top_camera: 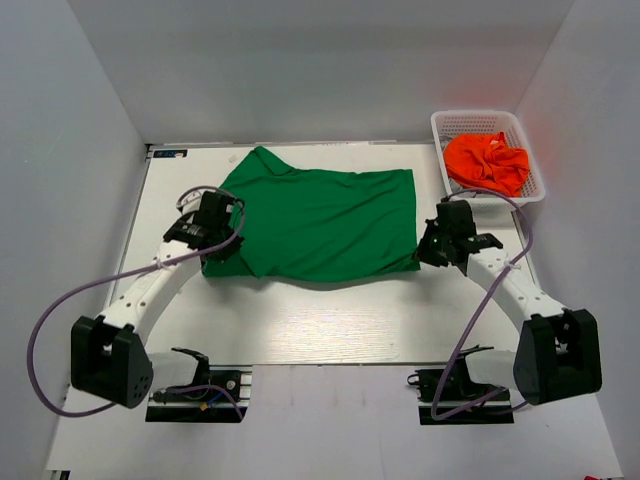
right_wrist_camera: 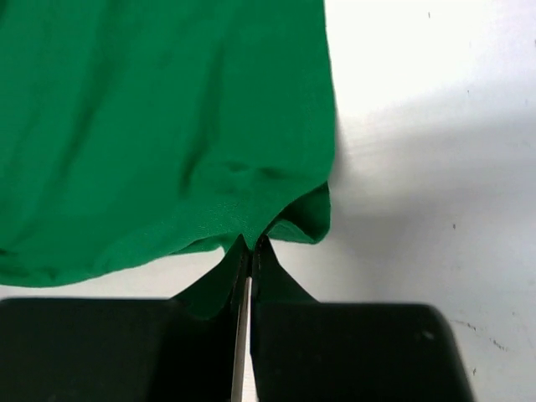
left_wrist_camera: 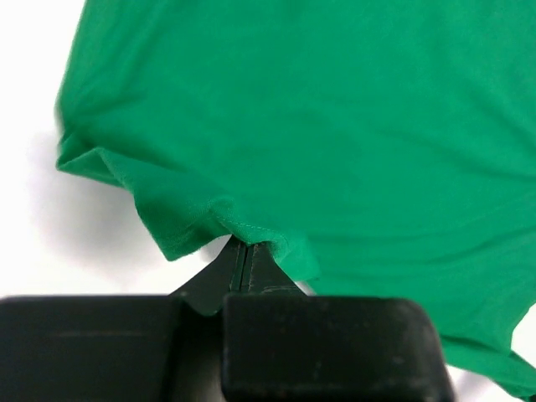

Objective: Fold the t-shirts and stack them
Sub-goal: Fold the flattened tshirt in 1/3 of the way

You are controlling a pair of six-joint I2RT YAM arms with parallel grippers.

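Note:
The deep green t-shirt lies spread across the middle of the white table. My left gripper is shut on its near left edge; in the left wrist view the hem of the green t-shirt bunches at the closed fingertips. My right gripper is shut on its near right corner; in the right wrist view the green t-shirt is pinched between the tips. The bright orange t-shirt lies crumpled in the basket at the back right.
The white plastic lattice basket stands at the table's back right corner, just beyond my right arm. Grey walls close in the back and both sides. Purple cables loop from both arms.

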